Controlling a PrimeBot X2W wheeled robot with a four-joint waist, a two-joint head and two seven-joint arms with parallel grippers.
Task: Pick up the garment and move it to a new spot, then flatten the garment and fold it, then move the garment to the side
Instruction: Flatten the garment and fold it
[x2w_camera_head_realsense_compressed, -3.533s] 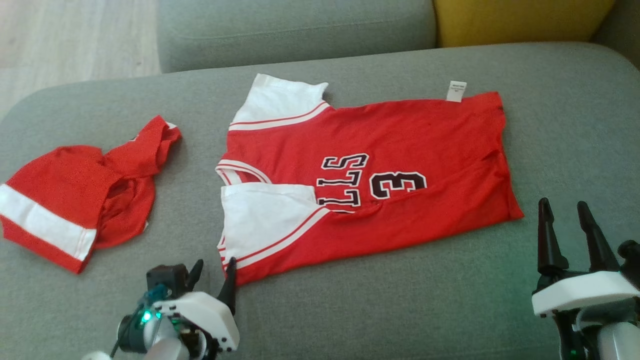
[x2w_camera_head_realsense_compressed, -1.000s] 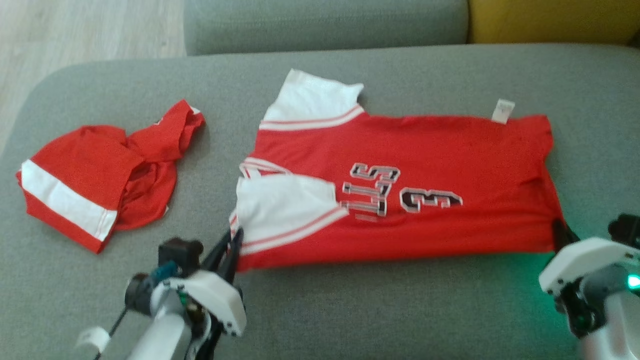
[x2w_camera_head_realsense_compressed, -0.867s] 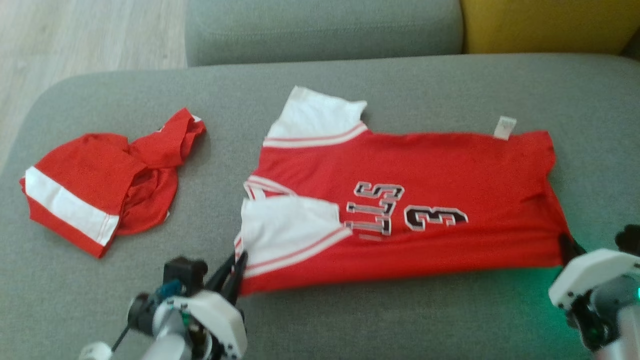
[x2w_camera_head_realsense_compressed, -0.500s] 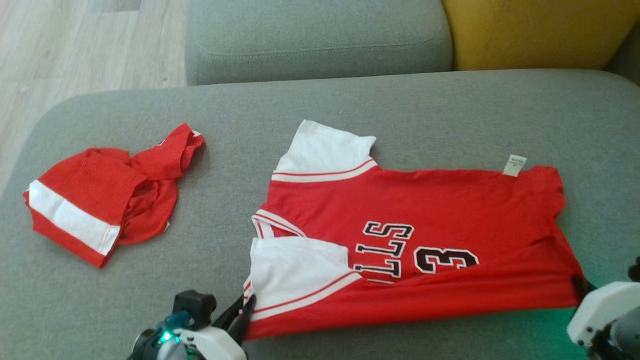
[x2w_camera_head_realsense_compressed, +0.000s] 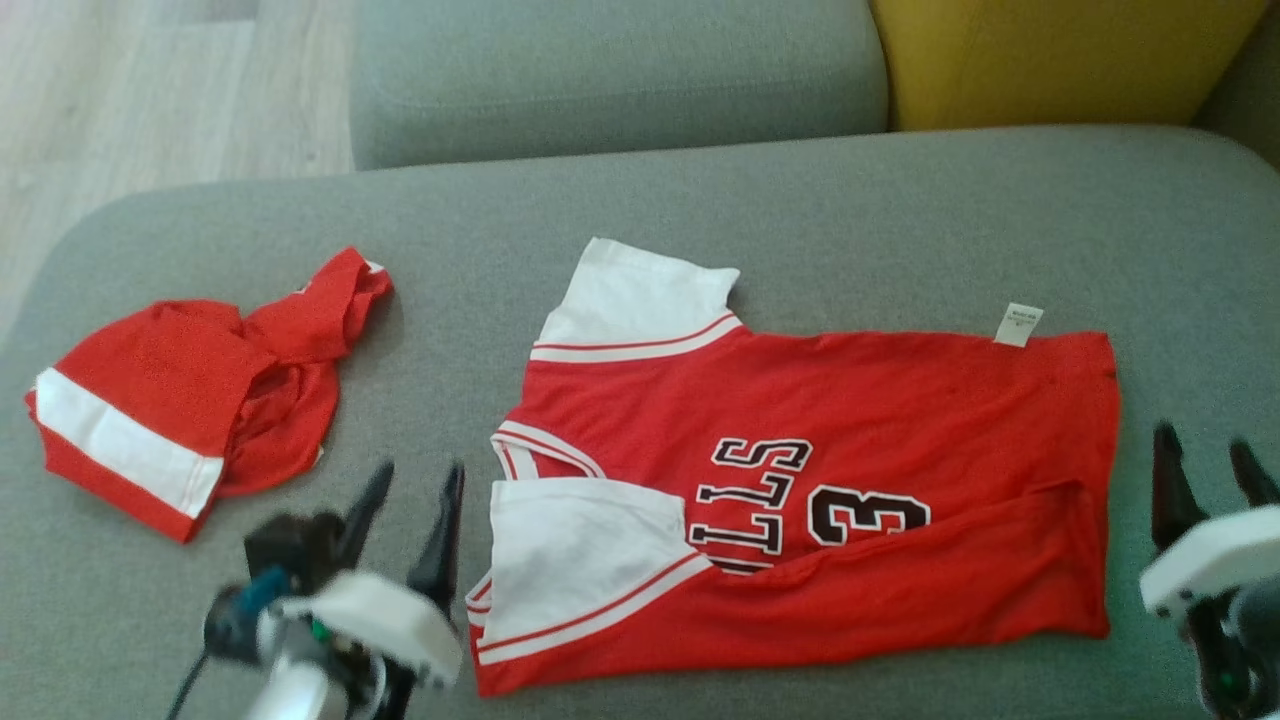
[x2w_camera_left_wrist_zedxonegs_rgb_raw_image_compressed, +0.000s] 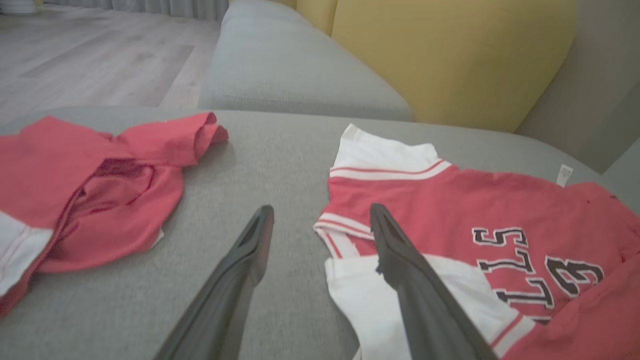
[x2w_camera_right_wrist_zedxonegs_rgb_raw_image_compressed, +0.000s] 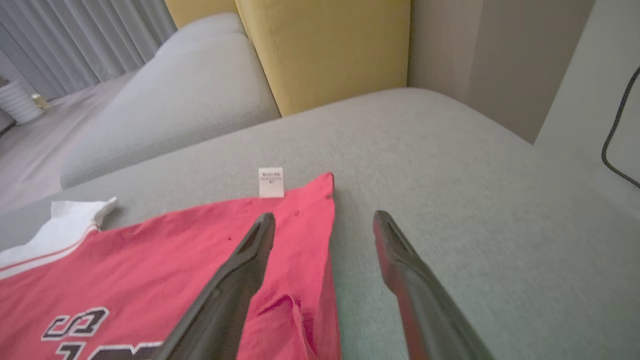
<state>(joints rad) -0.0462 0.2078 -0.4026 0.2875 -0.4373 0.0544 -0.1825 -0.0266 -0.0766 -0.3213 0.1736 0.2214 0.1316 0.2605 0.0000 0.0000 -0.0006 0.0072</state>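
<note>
Left pincer (x2w_camera_head_realsense_compressed: 420, 470) spread at 9 o'clock of jersey (x2w_camera_head_realsense_compressed: 850, 400), right pincer (x2w_camera_head_realsense_compressed: 1200, 440) spread at 3; lettering (x2w_camera_head_realsense_compressed: 760, 495) partly hidden under sleeve (x2w_camera_head_realsense_compressed: 580, 540).

You have a grey seat cushion (x2w_camera_head_realsense_compressed: 700, 190) with rounded corners, carrying two pieces of clothing. The red jersey (x2w_camera_head_realsense_compressed: 880, 400) lies spread flat from the middle toward the right edge, with its white sleeves at its left end and its near side folded over onto itself. A white label (x2w_camera_head_realsense_compressed: 1018, 324) sticks out at its far side. A crumpled red garment (x2w_camera_head_realsense_compressed: 170, 400) with a white stripe sits by the left edge, apart from the jersey.
</note>
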